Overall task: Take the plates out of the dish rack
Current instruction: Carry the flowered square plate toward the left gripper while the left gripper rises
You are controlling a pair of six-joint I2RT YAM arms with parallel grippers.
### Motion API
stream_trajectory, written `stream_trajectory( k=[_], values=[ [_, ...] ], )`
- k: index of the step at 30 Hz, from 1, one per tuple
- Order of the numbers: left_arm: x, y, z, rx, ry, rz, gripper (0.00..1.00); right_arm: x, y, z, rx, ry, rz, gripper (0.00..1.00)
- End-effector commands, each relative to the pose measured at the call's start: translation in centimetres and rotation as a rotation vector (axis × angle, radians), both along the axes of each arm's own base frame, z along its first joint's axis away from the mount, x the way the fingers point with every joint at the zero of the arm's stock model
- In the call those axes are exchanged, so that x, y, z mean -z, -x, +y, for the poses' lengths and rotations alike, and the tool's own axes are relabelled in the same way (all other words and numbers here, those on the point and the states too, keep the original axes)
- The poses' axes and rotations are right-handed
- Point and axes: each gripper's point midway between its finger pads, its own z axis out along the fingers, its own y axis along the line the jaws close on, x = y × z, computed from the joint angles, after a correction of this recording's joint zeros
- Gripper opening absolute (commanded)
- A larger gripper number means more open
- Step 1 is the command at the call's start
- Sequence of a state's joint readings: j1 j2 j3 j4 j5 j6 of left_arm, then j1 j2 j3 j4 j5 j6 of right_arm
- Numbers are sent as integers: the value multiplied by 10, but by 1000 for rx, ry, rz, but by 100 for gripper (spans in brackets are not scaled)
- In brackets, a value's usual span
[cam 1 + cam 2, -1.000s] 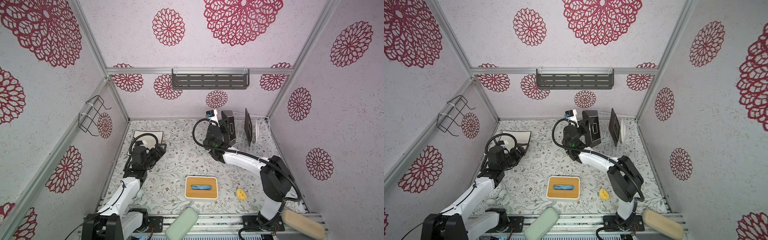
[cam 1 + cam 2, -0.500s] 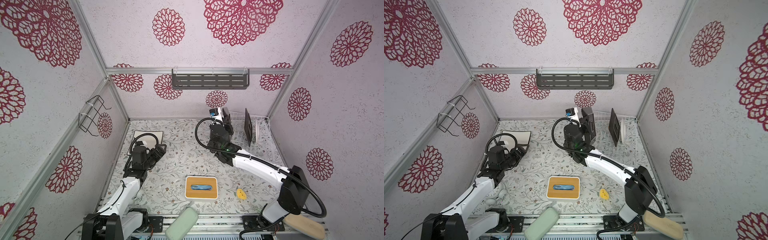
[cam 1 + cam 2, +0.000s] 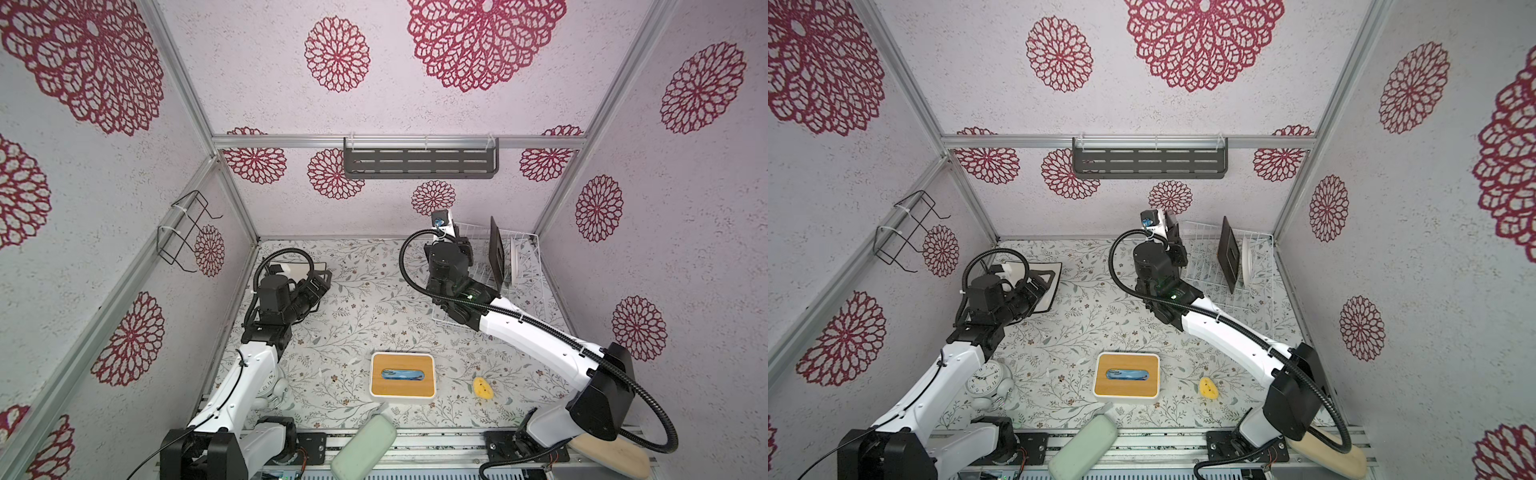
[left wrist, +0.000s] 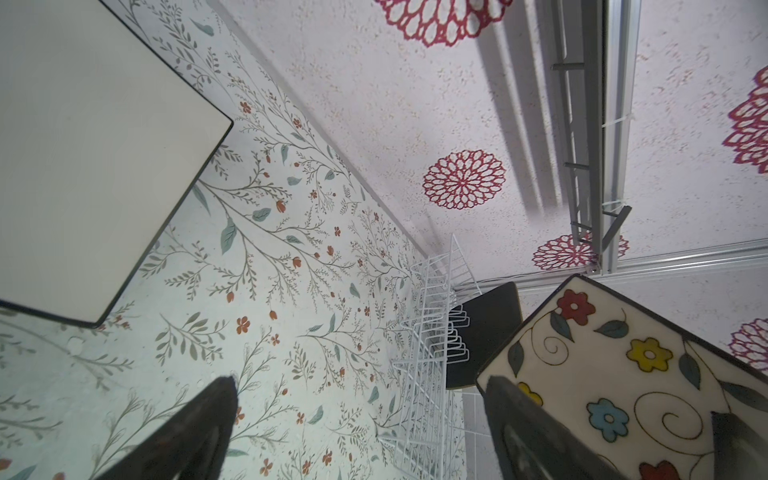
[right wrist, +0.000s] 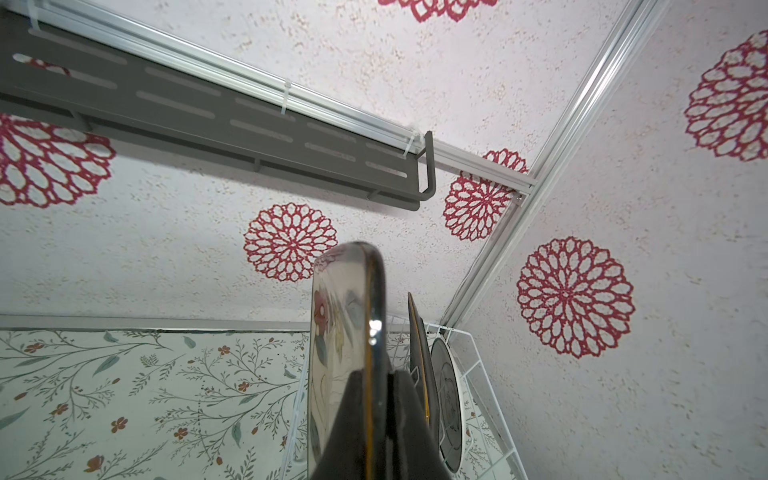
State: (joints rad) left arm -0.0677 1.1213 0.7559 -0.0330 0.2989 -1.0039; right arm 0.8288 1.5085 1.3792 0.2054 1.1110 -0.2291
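- My left tool is above the back left of the tabletop, jaws spread wide and gripping nothing.
- Just beside it, a cream plate lies flat on the tabletop, already out of the rack.
- Farther back, my right tool is clenched on the rim of a flowered plate, held upright on edge.
- That plate hangs at the end of the dish rack nearer the tabletop's middle. I cannot tell whether it is clear of the wires.
- Deeper in the rack, a black plate stands upright, with a round plate just beyond it toward the right wall.
- Both wrist views show me the held plate's cream face with painted flowers. The right wrist view gives its glossy edge and the pinch. In both top views it is a thin dark sliver.
- Against a second ago, my right arm has stretched out from its base. The held plate showed its broad back to the top views then and is now edge-on. The left arm has risen a little.
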Motion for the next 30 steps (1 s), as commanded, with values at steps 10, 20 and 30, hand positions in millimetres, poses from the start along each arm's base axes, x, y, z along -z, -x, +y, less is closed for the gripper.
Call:
stream_trajectory(
  k=[10,20,30],
  values=[
    [-27,-19,-6,-1,52,-26,97,-93,28,-2,-259,-744,-335,0],
    [-40,-22,-14,17,181,-92,97,-48,14,25,-376,-1062,-430,0],
    [-46,-25,-17,42,319,-113,97,0,-10,56,-395,-1266,-384,0]
  ],
)
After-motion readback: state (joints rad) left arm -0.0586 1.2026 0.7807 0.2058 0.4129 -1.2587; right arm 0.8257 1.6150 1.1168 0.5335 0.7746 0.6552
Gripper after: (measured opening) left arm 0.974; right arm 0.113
